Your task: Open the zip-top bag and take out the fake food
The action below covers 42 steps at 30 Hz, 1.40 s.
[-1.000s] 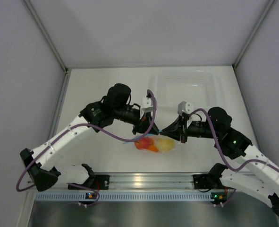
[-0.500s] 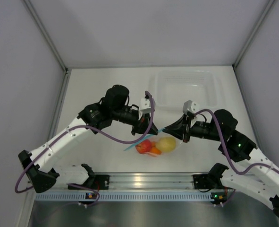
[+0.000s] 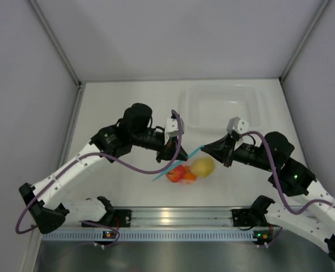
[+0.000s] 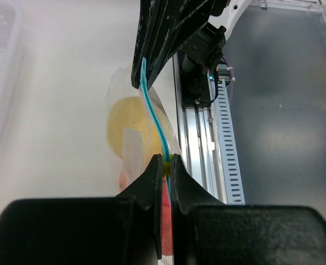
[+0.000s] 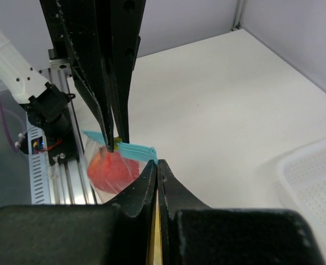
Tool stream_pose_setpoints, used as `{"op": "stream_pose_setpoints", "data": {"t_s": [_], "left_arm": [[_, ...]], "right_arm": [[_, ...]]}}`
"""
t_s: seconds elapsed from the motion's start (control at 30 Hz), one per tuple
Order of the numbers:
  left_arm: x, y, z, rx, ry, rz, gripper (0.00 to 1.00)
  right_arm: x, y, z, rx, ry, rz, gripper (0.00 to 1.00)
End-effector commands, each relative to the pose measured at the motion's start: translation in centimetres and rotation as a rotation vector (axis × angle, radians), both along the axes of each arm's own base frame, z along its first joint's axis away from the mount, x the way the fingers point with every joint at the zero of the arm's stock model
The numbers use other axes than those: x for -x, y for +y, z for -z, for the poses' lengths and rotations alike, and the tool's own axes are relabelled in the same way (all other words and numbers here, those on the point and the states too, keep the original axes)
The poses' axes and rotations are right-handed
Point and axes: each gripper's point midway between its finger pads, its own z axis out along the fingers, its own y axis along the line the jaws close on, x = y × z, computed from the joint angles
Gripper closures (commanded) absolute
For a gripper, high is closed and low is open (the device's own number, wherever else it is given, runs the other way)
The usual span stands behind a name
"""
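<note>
- Left jaws: clenched on the yellow slider of the zip strip [image 4: 158, 117], partway along its length. A long tail of strip pokes out past them on the side away from the right jaws.
- Right jaws: clenched at the other end of the strip. Whether they pinch the strip itself or the film beside it cannot be told.
- Between the two jaws: the zip-top bag [image 3: 189, 169] hangs from the stretched strip and appears to be lifted off the bench [image 3: 122, 96].
- Bag contents: all the fake food sits below the jaws, inside the film. That is the yellow fruit [image 4: 127, 124], the red fruit [image 5: 110, 168] and the orange fruit [image 3: 189, 177].
- Step in hand, by judgement: opening the seal. The strip reads as one unbroken line, so no mouth is evident and nothing is removed.
- Next move, by judgement: the slider must be drawn on along the seal. Pulling along it would open the strip.
- Beyond the right jaws, well apart: the tray [image 3: 224, 88], with no contents visible.
</note>
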Motion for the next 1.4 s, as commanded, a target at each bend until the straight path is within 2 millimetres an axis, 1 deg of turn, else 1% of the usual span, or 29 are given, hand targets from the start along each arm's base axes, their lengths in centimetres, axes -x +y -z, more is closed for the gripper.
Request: {"op": "stream_pose_setpoints", "data": {"t_s": [0.0,0.13,0.17,0.2,0.27,0.37,0.4,0.47,0.77,0.83,0.87,1.0,1.07,1.33,1.37], "left_arm": [[1.4,1.4,0.5,-0.030,0.026,0.003,1.00],[1.6,2.1,1.1,-0.051,0.029,-0.013,1.00],[1.6,2.2,1.6,-0.061,0.031,-0.022,1.00],[1.7,2.4,1.4,-0.057,0.026,-0.027,1.00],[1.8,2.7,2.0,-0.068,0.033,-0.033,1.00],[1.9,3.1,2.1,-0.069,0.031,-0.053,1.00],[1.8,3.2,2.4,-0.075,0.035,-0.062,1.00],[2.0,3.5,2.4,-0.073,0.034,-0.070,1.00],[2.4,4.9,3.5,-0.093,0.046,-0.129,1.00],[2.3,5.1,4.0,-0.102,0.046,-0.144,1.00],[2.2,5.3,4.1,-0.106,0.045,-0.160,1.00],[2.1,5.8,4.4,-0.110,0.040,-0.192,1.00],[1.9,6.0,4.8,-0.121,0.043,-0.210,1.00],[2.1,6.6,5.4,-0.126,0.050,-0.239,1.00],[2.1,6.6,5.3,-0.124,0.050,-0.238,1.00]], "right_arm": [[-1.3,-2.1,-5.3,-0.089,-0.126,0.135,1.00],[-1.5,-3.0,-6.2,-0.109,-0.138,0.178,1.00],[-1.4,-3.1,-6.4,-0.114,-0.142,0.186,1.00],[-1.4,-3.3,-6.4,-0.114,-0.141,0.189,1.00],[-1.5,-3.5,-6.6,-0.116,-0.147,0.200,1.00],[-1.6,-3.8,-6.7,-0.112,-0.153,0.219,1.00],[-1.7,-3.8,-6.7,-0.110,-0.153,0.222,1.00],[-1.9,-4.1,-6.7,-0.105,-0.156,0.239,1.00],[-2.8,-5.0,-6.9,-0.109,-0.161,0.309,1.00],[-3.0,-5.1,-6.7,-0.106,-0.162,0.322,1.00],[-3.0,-5.2,-6.9,-0.116,-0.167,0.325,1.00],[-3.4,-5.4,-6.8,-0.113,-0.166,0.348,1.00],[-3.5,-5.5,-6.8,-0.114,-0.162,0.362,1.00],[-3.7,-5.9,-7.2,-0.131,-0.169,0.384,1.00],[-4.1,-6.2,-7.1,-0.129,-0.165,0.414,1.00]]}}
